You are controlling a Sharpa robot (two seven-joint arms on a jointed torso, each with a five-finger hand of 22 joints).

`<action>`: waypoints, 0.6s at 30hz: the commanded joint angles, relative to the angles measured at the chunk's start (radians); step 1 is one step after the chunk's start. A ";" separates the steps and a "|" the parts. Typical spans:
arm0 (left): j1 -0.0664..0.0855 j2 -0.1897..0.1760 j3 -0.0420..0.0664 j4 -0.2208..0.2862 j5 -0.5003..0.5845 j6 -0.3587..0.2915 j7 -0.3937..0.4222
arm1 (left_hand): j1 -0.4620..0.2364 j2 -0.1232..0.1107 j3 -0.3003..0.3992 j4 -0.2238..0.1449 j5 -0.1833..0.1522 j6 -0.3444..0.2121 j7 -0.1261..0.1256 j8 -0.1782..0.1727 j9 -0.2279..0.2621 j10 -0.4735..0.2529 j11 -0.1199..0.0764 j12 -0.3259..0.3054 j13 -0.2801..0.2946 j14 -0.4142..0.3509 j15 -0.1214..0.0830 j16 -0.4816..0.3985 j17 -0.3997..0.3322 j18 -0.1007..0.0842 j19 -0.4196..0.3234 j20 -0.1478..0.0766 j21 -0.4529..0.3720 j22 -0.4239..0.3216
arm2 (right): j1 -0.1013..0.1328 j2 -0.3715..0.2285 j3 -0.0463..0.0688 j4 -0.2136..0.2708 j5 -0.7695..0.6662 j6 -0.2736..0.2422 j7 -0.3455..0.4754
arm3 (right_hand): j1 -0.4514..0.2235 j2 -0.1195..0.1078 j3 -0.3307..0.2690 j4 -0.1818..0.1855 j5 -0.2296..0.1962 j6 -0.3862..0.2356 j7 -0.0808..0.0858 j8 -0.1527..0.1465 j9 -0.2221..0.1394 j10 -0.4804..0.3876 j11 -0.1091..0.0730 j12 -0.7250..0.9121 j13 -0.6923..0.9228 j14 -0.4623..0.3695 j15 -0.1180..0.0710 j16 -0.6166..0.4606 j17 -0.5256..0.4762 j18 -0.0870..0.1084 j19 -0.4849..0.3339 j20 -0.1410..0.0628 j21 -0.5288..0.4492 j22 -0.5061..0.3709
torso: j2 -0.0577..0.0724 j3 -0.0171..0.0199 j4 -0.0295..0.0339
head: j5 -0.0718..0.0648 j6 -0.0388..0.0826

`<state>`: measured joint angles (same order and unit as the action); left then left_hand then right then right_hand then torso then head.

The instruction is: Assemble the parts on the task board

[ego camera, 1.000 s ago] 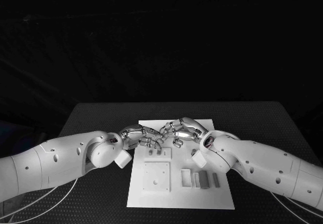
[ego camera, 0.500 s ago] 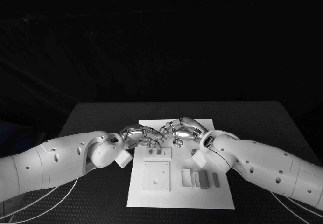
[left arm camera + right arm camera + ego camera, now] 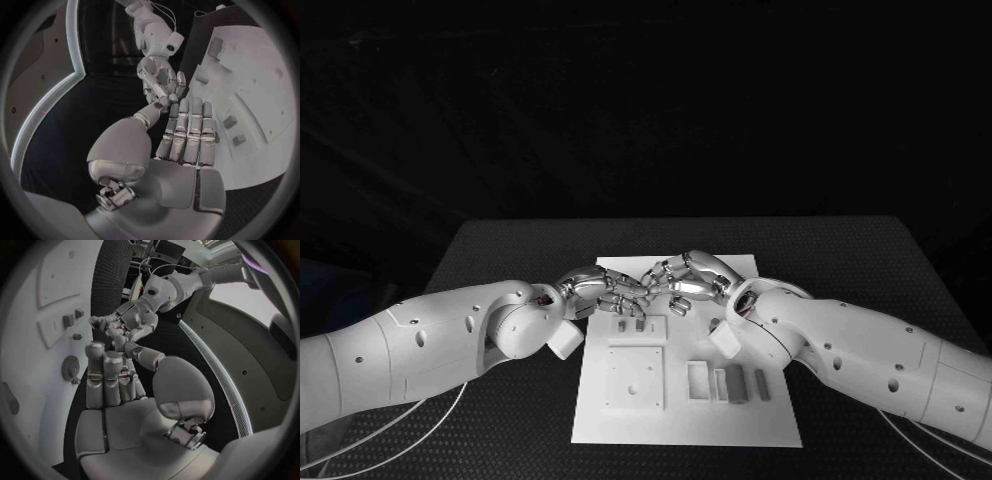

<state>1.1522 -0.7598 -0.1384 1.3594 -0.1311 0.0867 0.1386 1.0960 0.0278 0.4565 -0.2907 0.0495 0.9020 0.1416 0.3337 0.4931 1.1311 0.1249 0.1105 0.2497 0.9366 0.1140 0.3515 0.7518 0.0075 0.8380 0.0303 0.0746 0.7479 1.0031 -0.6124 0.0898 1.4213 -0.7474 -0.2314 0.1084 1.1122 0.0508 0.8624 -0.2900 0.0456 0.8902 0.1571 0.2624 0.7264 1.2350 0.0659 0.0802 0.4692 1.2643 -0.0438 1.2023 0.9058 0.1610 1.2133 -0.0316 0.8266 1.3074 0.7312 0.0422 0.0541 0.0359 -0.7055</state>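
Observation:
The white task board (image 3: 682,425) lies in the middle of the table. My left hand (image 3: 596,290) and right hand (image 3: 692,280) meet fingertip to fingertip above its far end. In the left wrist view the left hand (image 3: 184,132) reaches with fingers straight, its thumb touching the right hand (image 3: 159,80). In the right wrist view the right hand (image 3: 112,377) lies the same way against the left hand (image 3: 122,322). Whether a part sits between the touching tips is hidden. Two small grey parts (image 3: 630,325) stand just under the hands. A square plate (image 3: 635,376) lies nearer on the board.
Several narrow grey parts (image 3: 730,383) lie side by side on the board's right half. More small parts (image 3: 234,130) show on the board (image 3: 262,70) beside the left hand. The black table (image 3: 862,260) extends on both sides of the board.

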 commanded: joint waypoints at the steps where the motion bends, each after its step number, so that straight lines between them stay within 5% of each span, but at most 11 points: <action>1: 0.001 0.010 0.002 0.014 0.001 0.026 0.016 | 0.014 0.001 -0.007 0.000 0.000 0.011 -0.002 0.003 -0.001 0.011 -0.001 0.006 0.007 0.012 -0.001 0.009 0.009 -0.008 0.005 -0.003 -0.003 -0.002 | -0.001 0.006 -0.001 -0.001 -0.010 0.008 -0.005 | 0.005 0.007 0.006 0.002 0.003 0.007 -0.001 0.004 0.001 0.007 -0.002 -0.003 -0.002 0.000 -0.004 0.004 0.001 0.101 0.001 -0.008 0.002 0.019 | 0.000 0.0001 -0.0002 | 0.000 -0.001; 18: 0.001 0.012 0.002 0.018 -0.003 -0.005 0.010 | 0.063 0.011 0.025 0.000 -0.001 0.073 -0.026 0.026 0.006 0.061 -0.029 0.047 0.068 0.042 -0.018 0.034 0.050 -0.008 0.015 -0.007 -0.001 -0.009 | -0.001 0.010 -0.001 -0.001 -0.027 0.006 -0.007 | 0.005 0.005 0.006 0.002 0.002 0.007 -0.001 0.004 0.002 0.008 -0.002 -0.004 -0.003 0.000 -0.005 0.004 0.001 0.101 0.001 -0.008 0.002 0.019 | 0.000 -0.0003 0.0002 | 0.001 -0.005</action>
<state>1.1519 -0.7566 -0.1388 1.3617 -0.1315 0.0565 0.1325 1.1513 0.0409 0.4792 -0.2909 0.0494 0.9514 0.1328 0.3557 0.4978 1.1868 0.0978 0.1540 0.3167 0.9741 0.0945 0.3794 0.8008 0.0075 0.8455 0.0229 0.0745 0.7396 1.0033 -0.6071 0.0899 1.4195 -0.7611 -0.2311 0.1062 1.1100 0.0486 0.8620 -0.2903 0.0455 0.8913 0.1559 0.2618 0.7271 1.2349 0.0659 0.0813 0.4680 1.2646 -0.0436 1.2023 0.9060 0.1610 1.2111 -0.0334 0.8267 1.3074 0.7312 0.0418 0.0544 0.0369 -0.7100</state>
